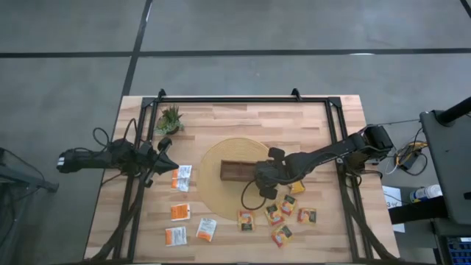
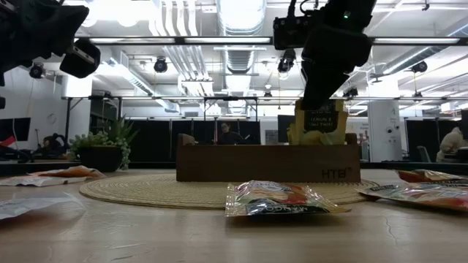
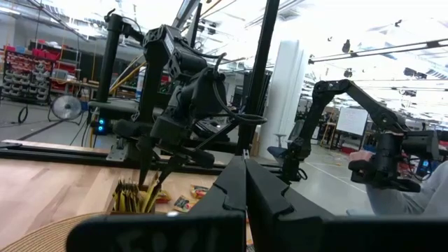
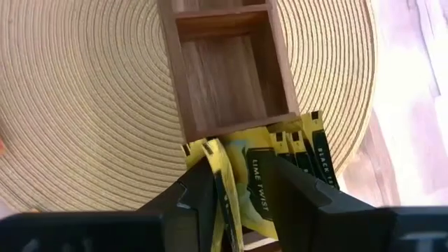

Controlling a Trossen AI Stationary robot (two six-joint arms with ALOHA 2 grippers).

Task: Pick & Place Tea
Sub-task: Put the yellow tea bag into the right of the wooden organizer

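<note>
- Right now your right gripper (image 4: 241,192) is over the end compartment of the wooden tray (image 4: 231,77), fingers closing on a yellow-green sachet (image 4: 259,185) marked "Lime Twist", standing on edge.
- Beside it you can see more yellow sachets (image 4: 308,150) already standing in that compartment, packed close together; the next compartment along is bare wood.
- Judge these as very light, thin foil-paper packets: they will bend and crinkle rather than resist, and the glossy skin looks slippery.
- So take each one by a flat edge or corner, pinching across its faces, not on the puffy middle where the bag sits.
- Watch the neighbours when you let go; a soft sachet could lean, or drag out with the fingers.
- Meanwhile, the rest of the tea lies flat on the table (image 1: 221,121): orange ones (image 1: 180,212) near the left arm, a cluster of sachets (image 1: 283,213) just off the round woven mat (image 1: 210,165).
- Flat ones will be awkward to lift, I reckon.
- Your left gripper (image 1: 163,146) waits fully closed and empty, near the potted plant (image 1: 171,119).
</note>
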